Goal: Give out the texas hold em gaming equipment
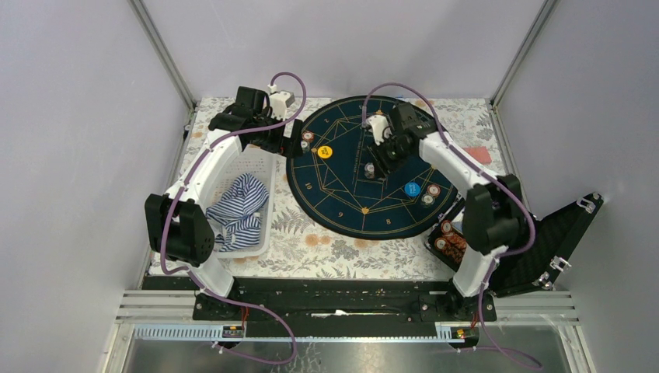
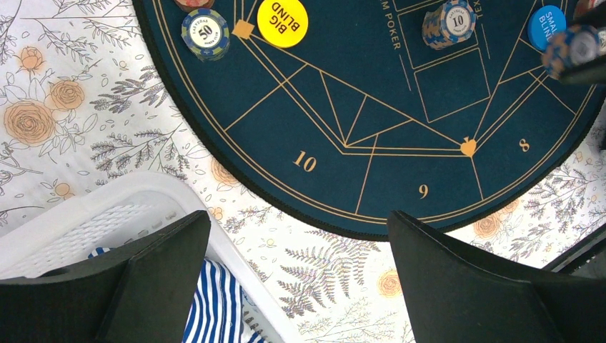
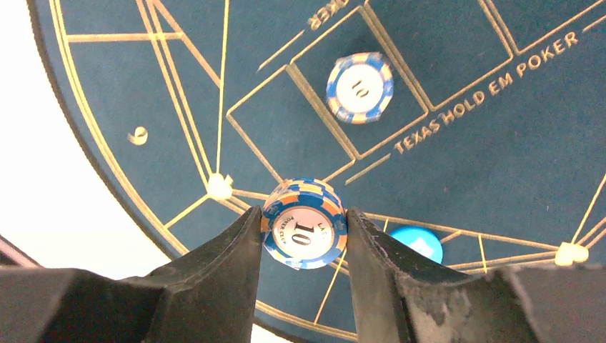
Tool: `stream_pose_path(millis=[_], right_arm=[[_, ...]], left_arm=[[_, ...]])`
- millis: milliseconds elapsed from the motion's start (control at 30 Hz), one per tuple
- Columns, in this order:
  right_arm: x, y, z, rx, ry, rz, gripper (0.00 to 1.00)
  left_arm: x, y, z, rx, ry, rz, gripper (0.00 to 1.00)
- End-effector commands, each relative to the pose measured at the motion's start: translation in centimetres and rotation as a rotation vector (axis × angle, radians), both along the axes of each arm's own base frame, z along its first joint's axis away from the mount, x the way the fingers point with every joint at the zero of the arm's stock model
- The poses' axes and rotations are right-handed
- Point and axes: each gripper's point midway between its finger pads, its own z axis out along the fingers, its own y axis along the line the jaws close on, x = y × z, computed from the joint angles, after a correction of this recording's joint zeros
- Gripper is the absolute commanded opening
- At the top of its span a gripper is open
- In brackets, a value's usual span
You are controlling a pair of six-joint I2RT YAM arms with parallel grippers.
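My right gripper (image 3: 304, 230) is shut on a blue-and-orange chip stack marked 10 (image 3: 304, 232), held above the round dark blue mat (image 1: 350, 203). A second stack marked 10 (image 3: 359, 87) rests in a gold box on the mat (image 1: 370, 168). The yellow Big Blind disc (image 1: 326, 152) and a stack marked 50 (image 2: 206, 32) lie at the mat's left. The blue Small Blind disc (image 1: 412, 189) lies at the right, with two chip stacks (image 1: 431, 193) beside it. My left gripper (image 2: 296, 279) hangs open and empty over the mat's left edge.
A white basket (image 1: 268, 167) holding the striped blue-white cloth (image 1: 237, 206) stands left of the mat. An open black case (image 1: 556, 233) with chips in it (image 1: 451, 237) sits at the right. A red rectangle (image 1: 478, 154) lies at the back right.
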Motion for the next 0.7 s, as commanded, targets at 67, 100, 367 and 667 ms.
stream_pose_path(millis=[67,100,367,667], right_arm=[[-6.5,-2.1,-0.5,-0.033,-0.010,0.177,0.45],[-7.4,-2.6,-1.2,-0.046,-0.002,0.192,0.45],[-9.6,-7.0,-5.4,-0.211,0.013,0.125,0.43],[-8.6,-9.6,-7.0,-0.233,0.040,-0.068,0.41]], left_arm=[[0.4,-0.3,3.5,-0.041,-0.093,-0.014,0.99],[0.3,-0.3,3.6,-0.042,-0.094,-0.013,0.99],[0.2,-0.4,3.8,-0.052,-0.093,-0.018,0.99],[0.1,-0.3,3.9,-0.049,-0.099,-0.017,0.99]])
